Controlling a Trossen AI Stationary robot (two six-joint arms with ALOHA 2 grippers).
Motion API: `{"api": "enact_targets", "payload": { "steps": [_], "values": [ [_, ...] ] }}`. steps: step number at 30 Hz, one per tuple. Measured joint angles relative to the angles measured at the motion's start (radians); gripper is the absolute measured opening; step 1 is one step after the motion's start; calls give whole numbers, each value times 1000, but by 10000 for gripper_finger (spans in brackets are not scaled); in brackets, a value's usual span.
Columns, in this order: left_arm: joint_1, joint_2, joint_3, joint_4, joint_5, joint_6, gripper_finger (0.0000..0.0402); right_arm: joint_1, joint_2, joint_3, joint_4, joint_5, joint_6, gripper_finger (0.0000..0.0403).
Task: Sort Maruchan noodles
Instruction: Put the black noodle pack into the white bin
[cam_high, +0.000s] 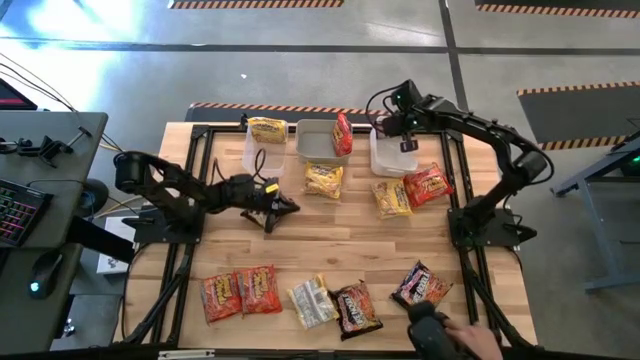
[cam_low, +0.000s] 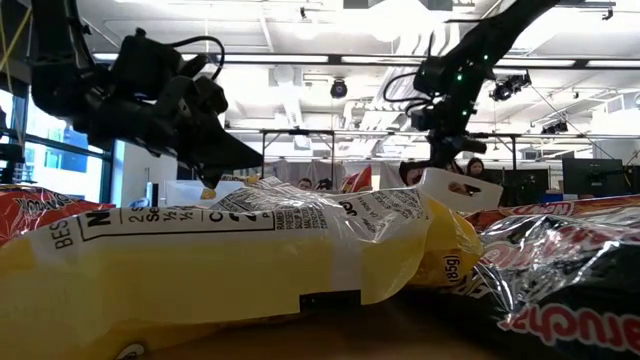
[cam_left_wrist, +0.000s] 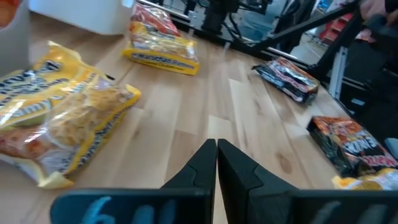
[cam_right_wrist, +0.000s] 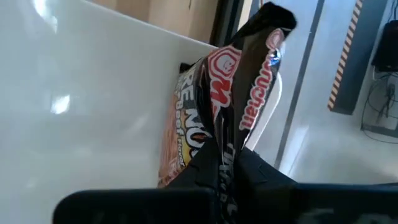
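Observation:
Maruchan noodle packets lie flat on the wooden table: yellow ones (cam_high: 323, 180) (cam_high: 391, 197) and a red one (cam_high: 428, 185) mid-table, and a near row of red (cam_high: 240, 294), yellow (cam_high: 312, 300) and dark (cam_high: 356, 308) (cam_high: 422, 285) packets. Three tubs stand at the far edge; a yellow packet (cam_high: 267, 130) rests on the left tub and a red one (cam_high: 343, 133) leans in the middle tub (cam_high: 315, 145). My right gripper (cam_high: 406, 135) is above the right tub (cam_high: 385, 160), shut on a dark packet (cam_right_wrist: 245, 93). My left gripper (cam_high: 290, 208) (cam_left_wrist: 216, 149) hovers shut and empty, left of centre. My right gripper pinches the dark packet by one end (cam_right_wrist: 225, 146) between its two fingers. The fingers slant downward from above. The packet is lifted clear and crumpled, over the white inside of the right tub (cam_right_wrist: 87, 93).
A person's hand (cam_high: 455, 338) reaches in at the near edge, by the dark packets. Black frame rails (cam_high: 195, 180) run along both sides of the table. Bare wood lies between the mid-table packets and the near row.

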Motion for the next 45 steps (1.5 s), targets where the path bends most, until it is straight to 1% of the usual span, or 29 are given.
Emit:
{"api": "enact_targets", "payload": {
  "steps": [5, 8, 14, 20, 23, 26, 34, 45],
  "values": [
    [10, 0, 0, -1, 4, 0, 7, 5, 8, 1, 32, -16, 27, 1],
    [10, 0, 0, -1, 5, -2, 7, 11, 9, 32, 17, -22, 64, 1],
    [9, 0, 0, -2, 5, -10, 7, 17, 8, 97, 13, -68, 130, 1],
    [6, 0, 0, -10, 5, -10, 7, 15, 10, 98, -4, -93, 156, 1],
    [6, 0, 0, -10, 5, -9, 7, 8, 12, 98, -3, -125, 176, 0],
    [6, 0, 0, -11, 5, -8, 7, 8, 21, 98, 11, -148, 176, 0],
    [6, 0, 0, -16, 5, -7, 7, 8, 71, 98, 50, -153, 134, 0],
    [6, 0, 0, -16, 4, -7, 7, 2, 118, 98, 95, -153, 130, 0]
  ]
}}
